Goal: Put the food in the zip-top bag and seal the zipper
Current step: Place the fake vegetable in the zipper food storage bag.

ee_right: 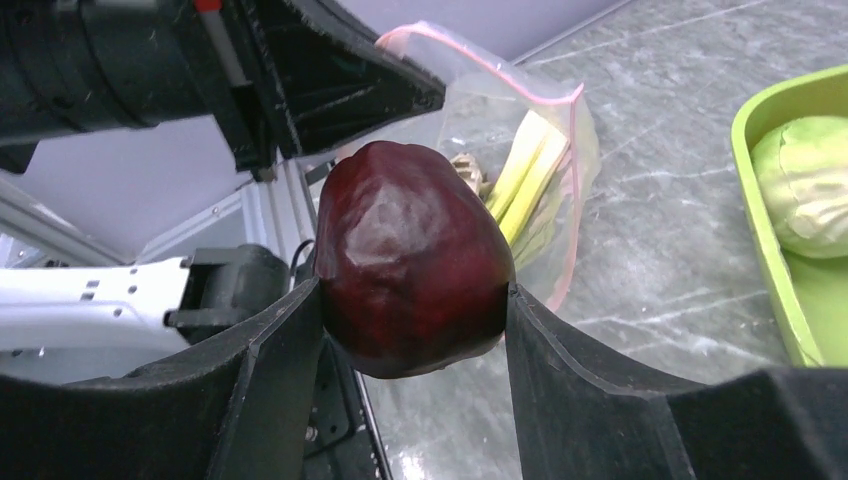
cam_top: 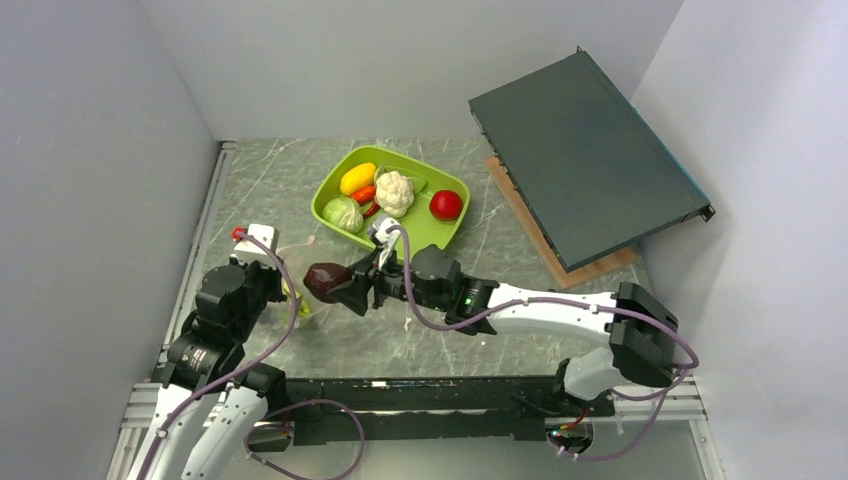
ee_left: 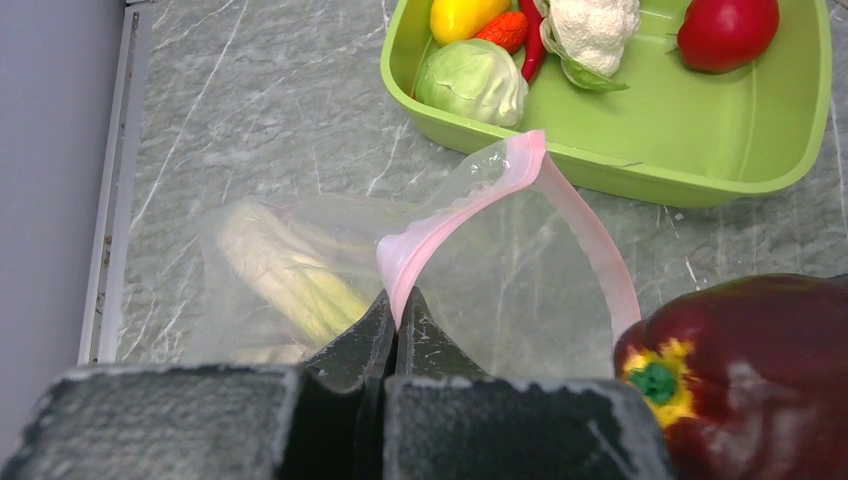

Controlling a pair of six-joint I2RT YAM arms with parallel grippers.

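Open clear bag [ee_left: 520,300] holds pale stalk [ee_left: 285,275]; dark purple pepper [ee_right: 410,270] hovers beside it.

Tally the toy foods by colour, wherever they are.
Yellow oval toy fruit: 1
Orange toy vegetable: 1
Red thin chili, red round fruit: 2
Green toy cabbage: 1
White cauliflower: 1
Dark purple pepper: 1
Pale leafy stalk: 1
Small beige-brown toy food: 1
Total: 9

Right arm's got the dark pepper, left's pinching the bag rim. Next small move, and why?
Probably ease the right tool forward so the dark purple pepper goes into the zip-top bag, then release. The left tool is shut on its pink zipper rim, holding the mouth open; the pepper sits just outside it, and a pale leafy stalk already lies inside.
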